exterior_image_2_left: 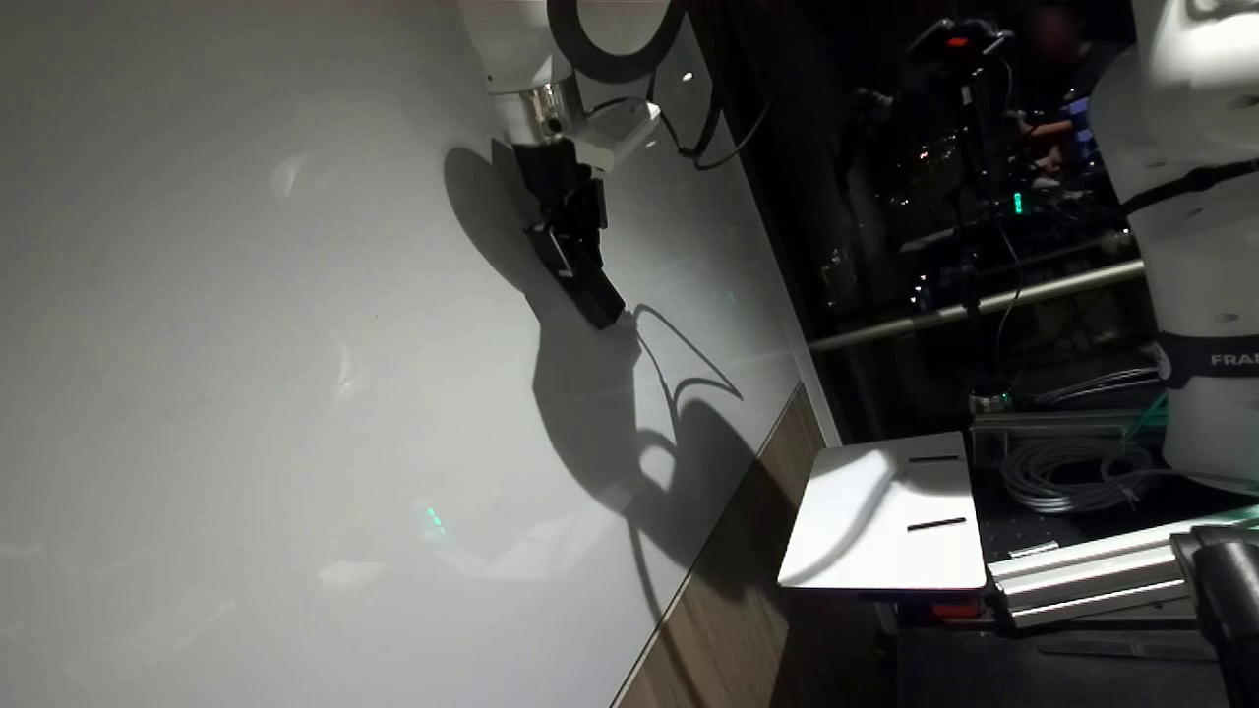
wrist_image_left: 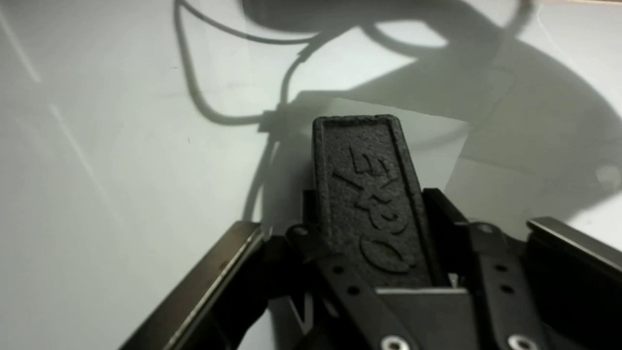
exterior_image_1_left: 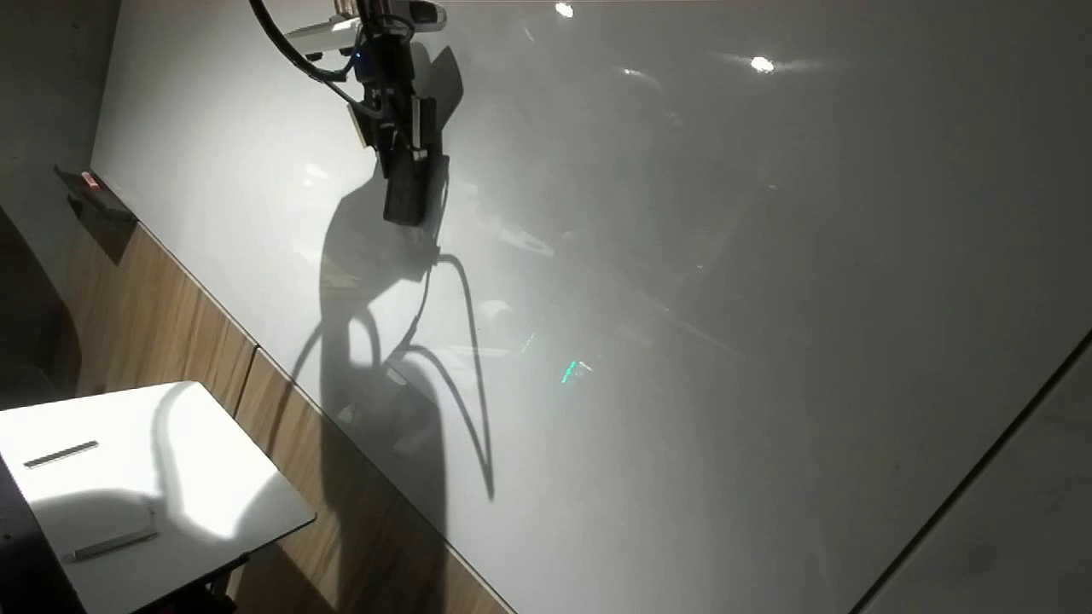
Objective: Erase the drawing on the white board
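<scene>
The white board (exterior_image_1_left: 682, 256) is a very large glossy panel with glare spots, also in an exterior view (exterior_image_2_left: 246, 393) and behind the gripper in the wrist view (wrist_image_left: 121, 253). My gripper (wrist_image_left: 373, 206) is shut on a black felt eraser (wrist_image_left: 359, 160) embossed "EXPO". The gripper also shows in both exterior views (exterior_image_1_left: 405, 141) (exterior_image_2_left: 572, 246), the eraser jutting from its fingers (exterior_image_1_left: 408, 192) (exterior_image_2_left: 598, 298). The eraser is close to the board; I cannot tell whether it touches. I cannot make out the smiley drawing in any view; only tiny faint marks show left of the eraser in the wrist view.
A small white table top (exterior_image_2_left: 836, 531) with two dark slots stands beside the board's lower edge, above wood panelling (exterior_image_1_left: 162, 307). A small dark ledge (exterior_image_1_left: 107, 200) with a reddish item sits at the board's corner. The arm's cables hang near the wrist. Its shadow covers part of the board.
</scene>
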Action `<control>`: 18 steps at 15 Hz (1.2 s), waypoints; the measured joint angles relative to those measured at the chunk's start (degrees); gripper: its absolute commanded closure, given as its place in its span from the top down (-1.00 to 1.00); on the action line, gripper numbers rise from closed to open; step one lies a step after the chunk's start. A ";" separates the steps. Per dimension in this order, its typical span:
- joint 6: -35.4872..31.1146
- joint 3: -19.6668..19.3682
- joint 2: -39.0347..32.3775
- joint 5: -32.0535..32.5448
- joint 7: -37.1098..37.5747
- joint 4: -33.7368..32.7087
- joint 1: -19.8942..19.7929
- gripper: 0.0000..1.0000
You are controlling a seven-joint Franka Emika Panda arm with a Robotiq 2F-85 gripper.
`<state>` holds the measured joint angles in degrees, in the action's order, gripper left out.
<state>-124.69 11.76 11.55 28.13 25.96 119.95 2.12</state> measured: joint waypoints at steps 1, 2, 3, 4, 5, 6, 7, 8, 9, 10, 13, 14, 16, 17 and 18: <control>0.14 0.11 0.16 -0.05 0.00 -0.30 0.22 -0.41; 0.34 0.23 0.33 -0.10 0.00 -0.68 0.48 -0.41; 0.66 0.35 0.51 -0.14 0.00 -1.19 0.80 -0.41; 1.06 0.47 0.69 -0.15 0.00 -1.78 1.14 -0.41; 1.46 0.65 0.89 -0.15 0.00 -2.44 1.44 -0.41; 1.93 0.82 1.05 -0.17 0.00 -3.15 1.65 -0.41; 2.42 0.95 1.26 -0.25 0.00 -3.87 1.86 -0.41; 2.99 1.11 1.47 -0.35 0.00 -4.65 2.04 -0.41; 3.62 1.28 1.69 -0.38 0.00 -5.58 2.26 -0.41; 4.26 1.47 1.94 -0.38 0.00 -6.59 2.50 -0.41; 6.36 2.21 2.80 -0.37 -0.54 -10.25 2.95 -0.41; 6.98 2.37 3.09 -0.37 -0.95 -11.58 2.96 -0.41; 8.06 2.42 3.49 -0.34 -1.80 -13.77 2.93 -0.41; 8.33 2.40 3.54 -0.34 -2.09 -14.44 2.83 -0.41; 8.40 2.32 3.54 -0.35 -2.33 -14.76 2.74 -0.41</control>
<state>-116.29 14.08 15.10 27.79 23.64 105.18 4.87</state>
